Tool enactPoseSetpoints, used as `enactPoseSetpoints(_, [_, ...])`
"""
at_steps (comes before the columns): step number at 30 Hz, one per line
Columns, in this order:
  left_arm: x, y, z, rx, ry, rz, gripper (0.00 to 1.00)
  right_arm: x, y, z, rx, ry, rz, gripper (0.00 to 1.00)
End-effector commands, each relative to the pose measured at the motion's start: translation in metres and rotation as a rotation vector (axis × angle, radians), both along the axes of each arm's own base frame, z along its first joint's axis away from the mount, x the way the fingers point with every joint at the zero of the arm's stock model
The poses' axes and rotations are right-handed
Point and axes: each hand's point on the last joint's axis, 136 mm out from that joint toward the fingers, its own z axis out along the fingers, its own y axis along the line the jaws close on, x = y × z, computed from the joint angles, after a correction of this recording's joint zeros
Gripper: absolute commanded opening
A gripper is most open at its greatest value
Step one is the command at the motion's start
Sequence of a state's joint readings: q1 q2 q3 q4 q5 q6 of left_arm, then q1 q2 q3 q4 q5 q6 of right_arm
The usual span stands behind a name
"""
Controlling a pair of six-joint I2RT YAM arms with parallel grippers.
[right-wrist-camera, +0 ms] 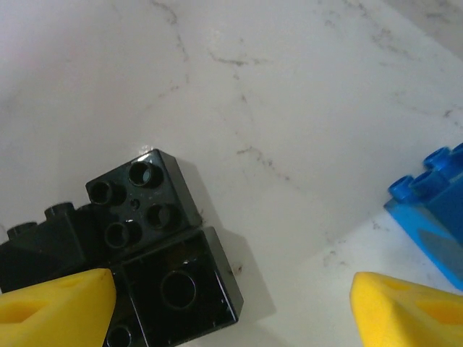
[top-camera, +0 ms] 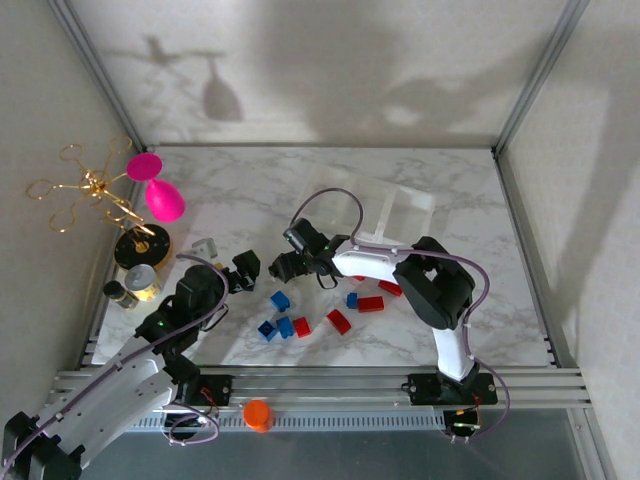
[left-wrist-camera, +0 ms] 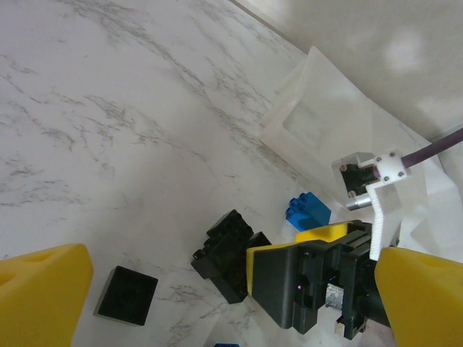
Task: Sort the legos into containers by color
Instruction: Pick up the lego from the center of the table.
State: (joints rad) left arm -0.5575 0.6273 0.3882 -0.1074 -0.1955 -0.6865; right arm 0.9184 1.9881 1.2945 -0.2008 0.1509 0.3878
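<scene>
1. Stretching between pale walls and metal corner posts, the counter (top-camera: 250, 200) is white marble-look with grey veins. Soft shadows fall on the far wall.
2. At the counter's left edge stands a gold wire stand (top-camera: 95, 190) on a round black-and-gold base, with two bright pink pieces (top-camera: 165, 200) beside it. An orange knob (top-camera: 258, 413) sits on the rail below the near edge.
3. The white tray (top-camera: 400, 215) of joined compartments lies toward the far right part of the counter, its thin walls upright.
4. Blue bricks (top-camera: 280, 322) and red bricks (top-camera: 338, 320) lie scattered close to the near edge, about midway along it.
5. The right arm (top-camera: 440, 290) extends toward the counter's left side, its jaws pointing down and standing wide.
6. In the right wrist view, black bricks (right-wrist-camera: 145, 195) huddle together, touching one another. They sit just beside one yellow fingertip (right-wrist-camera: 58, 303) and partly inside the gap; the rest of the gap is bare marble. A blue brick (right-wrist-camera: 434, 195) lies just beside the other fingertip.
7. The left arm (top-camera: 120, 390) comes in from the near-left corner, its jaws wide apart and clear of the bricks.
8. In the left wrist view, a flat black brick (left-wrist-camera: 128, 293) lies on the counter near one fingertip. The black huddle lies ahead between the fingertips, with the right arm's jaws right beside it.
</scene>
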Motion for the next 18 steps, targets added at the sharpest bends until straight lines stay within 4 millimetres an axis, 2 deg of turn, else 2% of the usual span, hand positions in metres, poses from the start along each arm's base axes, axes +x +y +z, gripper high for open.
enactPoseSetpoints(1, [-0.002, 0.004, -0.001, 0.009, 0.003, 0.022, 0.99, 0.004, -0.01, -0.007, -0.069, -0.021, -0.033, 0.83])
enactPoseSetpoints(10, [0.0, 0.002, 0.003, 0.003, -0.008, 0.016, 1.0, 0.003, -0.043, 0.008, -0.09, -0.037, -0.117, 0.74])
enactPoseSetpoints(14, [0.001, 0.001, 0.004, 0.002, -0.009, 0.015, 0.99, 0.003, -0.037, 0.018, -0.054, -0.038, -0.101, 0.72])
enactPoseSetpoints(18, [0.001, 0.002, 0.003, 0.008, -0.004, 0.018, 1.0, 0.001, -0.025, 0.016, -0.027, -0.016, -0.059, 0.73])
